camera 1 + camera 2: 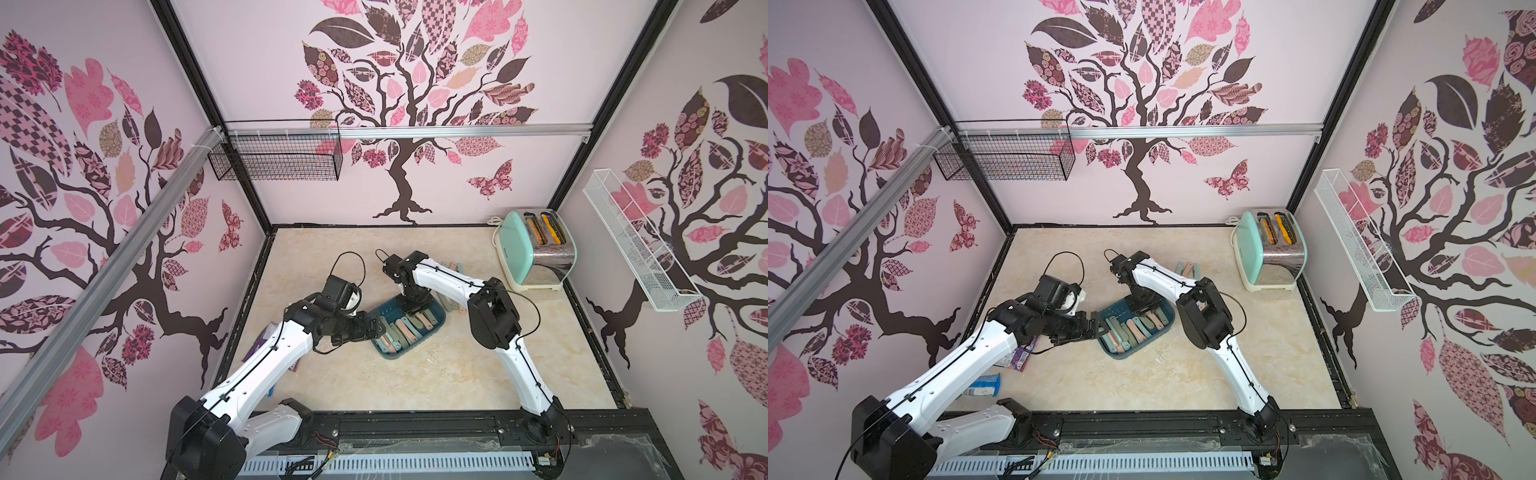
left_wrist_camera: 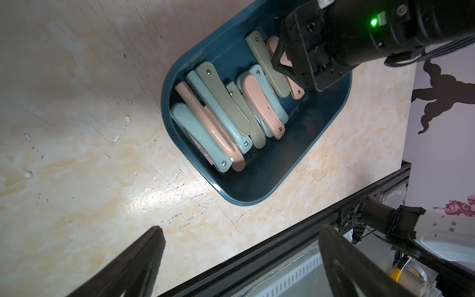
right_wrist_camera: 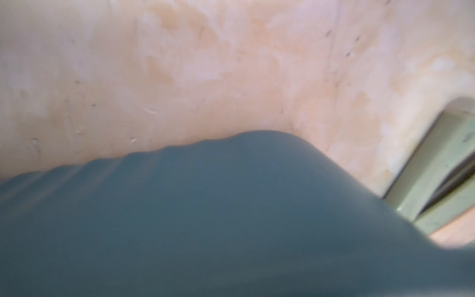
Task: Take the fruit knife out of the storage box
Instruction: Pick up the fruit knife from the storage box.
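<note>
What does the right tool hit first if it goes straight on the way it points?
Most likely the pink fruit knife at one end of the storage box, beside an olive one. The right tool points down into the box right over that handle. The remaining gap is unclear.

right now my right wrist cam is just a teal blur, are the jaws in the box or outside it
observer: Inside. The left wrist view shows the right jaws down in the storage box, over a pink knife beside an olive knife; whether they grip it I cannot tell.
operator: where's the left arm
observer: The left jaws stand wide open and empty, fingers spread, beside the box.
operator: any knives out yet
observer: Yes, a few loose knives lie on the table toward the toaster.
</note>
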`<action>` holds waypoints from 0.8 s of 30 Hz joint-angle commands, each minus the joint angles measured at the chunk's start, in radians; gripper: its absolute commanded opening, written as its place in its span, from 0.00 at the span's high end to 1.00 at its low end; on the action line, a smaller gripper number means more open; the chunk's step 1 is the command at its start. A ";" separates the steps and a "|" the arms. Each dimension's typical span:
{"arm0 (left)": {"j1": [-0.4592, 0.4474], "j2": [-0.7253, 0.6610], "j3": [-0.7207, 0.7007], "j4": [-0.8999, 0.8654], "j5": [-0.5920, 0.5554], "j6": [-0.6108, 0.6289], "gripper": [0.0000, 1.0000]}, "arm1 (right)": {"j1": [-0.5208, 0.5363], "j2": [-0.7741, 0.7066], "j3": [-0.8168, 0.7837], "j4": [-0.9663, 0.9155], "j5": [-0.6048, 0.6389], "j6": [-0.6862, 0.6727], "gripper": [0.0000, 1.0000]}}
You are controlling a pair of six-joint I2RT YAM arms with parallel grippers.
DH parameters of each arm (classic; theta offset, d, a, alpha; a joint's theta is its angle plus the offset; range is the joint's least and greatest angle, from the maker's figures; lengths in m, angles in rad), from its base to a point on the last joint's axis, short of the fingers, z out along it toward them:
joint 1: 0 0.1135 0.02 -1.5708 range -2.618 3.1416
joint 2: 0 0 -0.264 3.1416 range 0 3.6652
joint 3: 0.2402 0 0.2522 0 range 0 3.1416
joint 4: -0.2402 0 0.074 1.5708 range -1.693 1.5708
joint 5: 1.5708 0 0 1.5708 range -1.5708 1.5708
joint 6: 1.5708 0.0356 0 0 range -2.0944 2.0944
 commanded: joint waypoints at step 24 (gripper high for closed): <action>0.008 0.071 0.036 0.005 0.008 0.058 0.02 | -0.044 0.080 -0.049 0.051 -0.112 0.003 0.90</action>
